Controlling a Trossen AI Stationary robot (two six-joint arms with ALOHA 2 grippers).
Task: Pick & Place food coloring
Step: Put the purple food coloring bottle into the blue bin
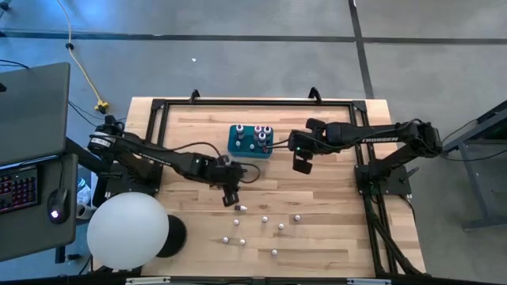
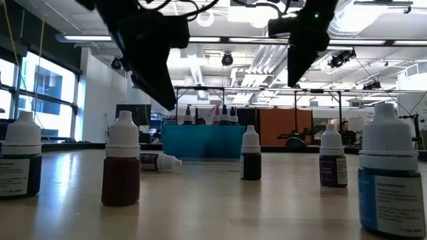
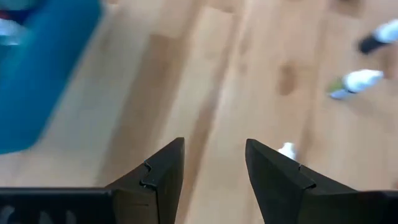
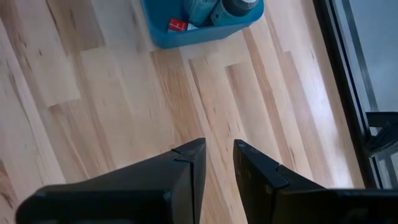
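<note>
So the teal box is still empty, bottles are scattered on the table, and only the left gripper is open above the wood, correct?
Not quite: the teal box already holds several food coloring bottles, as the high view shows. Other bottles are scattered, and the left gripper is partly open and the right gripper nearly closed.

Tiny food coloring bottles (image 1: 280, 227) with white caps are seen scattered over the near part of the wooden table, well apart from one another. In the high view, roughly eight loose ones are counted, spread in a loose patch. One bottle (image 1: 240, 207) is laid on its side at the patch's far edge; the others are stood upright. In the low view, a reddish-brown bottle (image 2: 121, 168) and a dark bottle (image 2: 251, 155) are shown upright, and a blue-bodied one (image 2: 391, 175) is cut by the frame edge. Several more bottles (image 1: 260, 134) are held upright inside the teal box.
</note>
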